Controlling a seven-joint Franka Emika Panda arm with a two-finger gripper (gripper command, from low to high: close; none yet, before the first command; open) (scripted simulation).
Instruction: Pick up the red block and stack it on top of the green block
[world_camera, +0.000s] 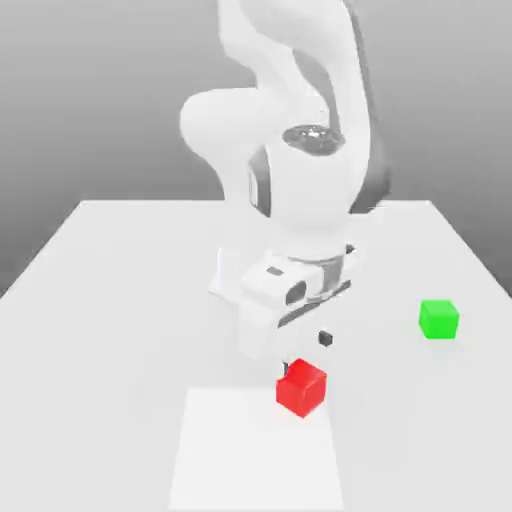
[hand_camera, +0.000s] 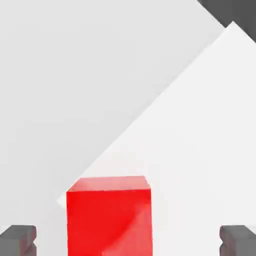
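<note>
Exterior view: the arm (world_camera: 290, 150) is bending down over the table (world_camera: 120, 300), and its gripper (world_camera: 305, 352) is hanging just above the red block (world_camera: 302, 388). One dark fingertip (world_camera: 325, 339) is showing above the red block, toward the exterior view's right of it; a second dark tip is just touching the block's upper corner in the picture (whether it is truly in contact cannot be told). The red block is sitting on the table, at the far edge of a brighter white patch (world_camera: 255, 450) that is lying in front of the arm. The green block (world_camera: 438, 319) is resting on the table well apart from the red block, toward the exterior view's right and slightly farther back. Nothing is lying on top of it.

Hand view: the jaws are standing wide apart, with one grey fingertip (hand_camera: 19, 240) on each side of the red block (hand_camera: 109, 216) and clear space between each tip and the block. The red block is lying between them, nearer one tip than the other (not centred). It is sitting where the brighter patch (hand_camera: 200, 150) is meeting the greyer table surface (hand_camera: 75, 75). The gripper (hand_camera: 128, 241) is holding nothing.
</note>
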